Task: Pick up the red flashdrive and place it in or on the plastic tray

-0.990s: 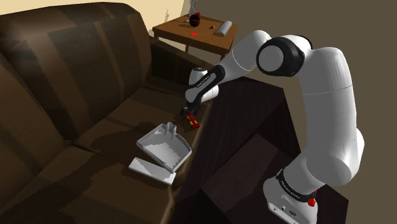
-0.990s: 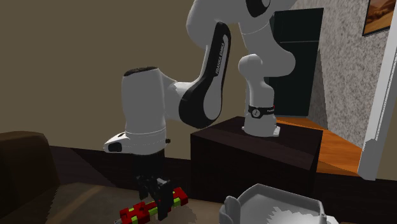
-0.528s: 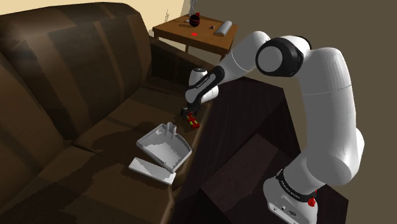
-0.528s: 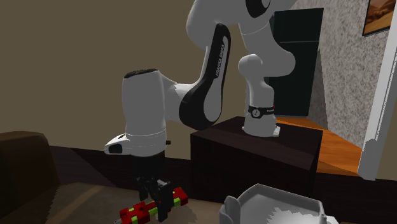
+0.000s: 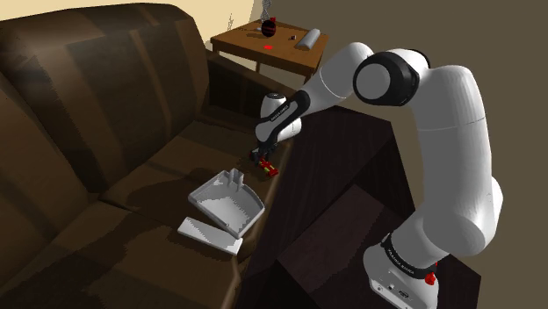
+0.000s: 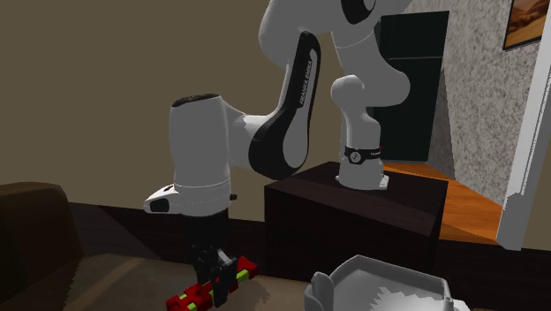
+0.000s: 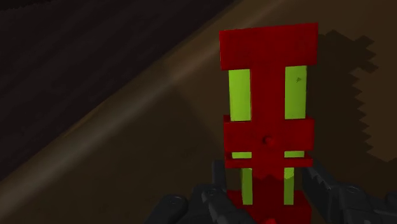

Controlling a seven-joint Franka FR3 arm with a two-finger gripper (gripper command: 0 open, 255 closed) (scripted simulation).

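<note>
The red flash drive, with yellow-green panels, lies on the brown sofa seat and reaches away from the hand. My black gripper is shut on its near end, and the fingers press both of its sides. From the shoulder view the gripper points down onto the drive, just behind the pale tray. In the second exterior view the gripper clasps the drive low over the cushion, with the tray towards that view's right.
A flat white piece lies beside the tray near the seat's front edge. The dark stand box rises beyond the sofa's front edge. The sofa back stands behind, and a wooden side table with small objects stands farther off.
The fingers have closed a short way onto the flash drive. The drive has shifted a little between them. The arm has hardly moved.
</note>
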